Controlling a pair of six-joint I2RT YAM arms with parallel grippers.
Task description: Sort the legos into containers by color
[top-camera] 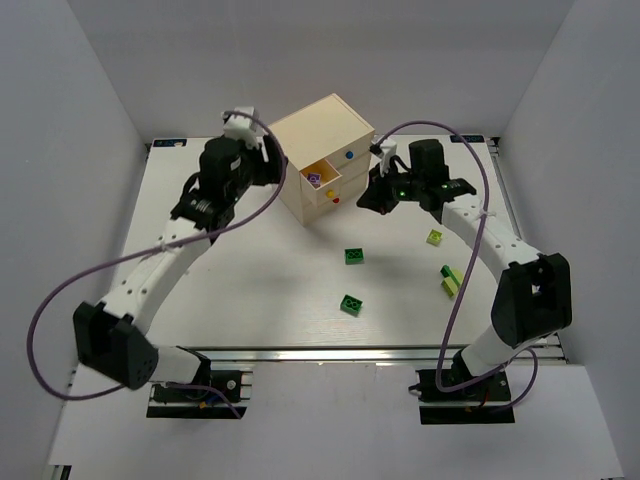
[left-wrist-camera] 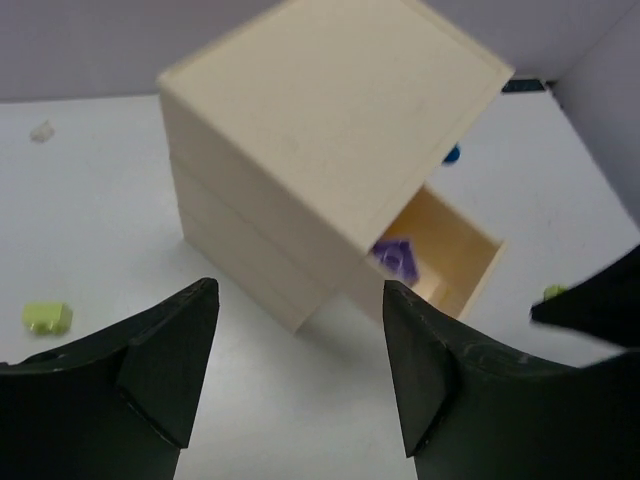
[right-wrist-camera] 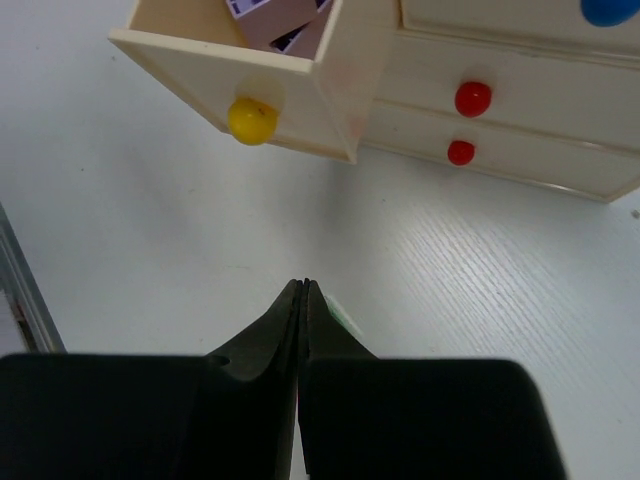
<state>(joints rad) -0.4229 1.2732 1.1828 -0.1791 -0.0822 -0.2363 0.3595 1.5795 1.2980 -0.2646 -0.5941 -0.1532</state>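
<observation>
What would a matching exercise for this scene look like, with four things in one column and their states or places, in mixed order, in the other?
Things:
1. left gripper
2. right gripper
3. yellow-knob drawer
4. purple lego

States or places:
A. jaws together
B. lying in a drawer
C. jaws apart
D. pulled out

Pairs: 1-C, 2-A, 3-D, 4-B.
</observation>
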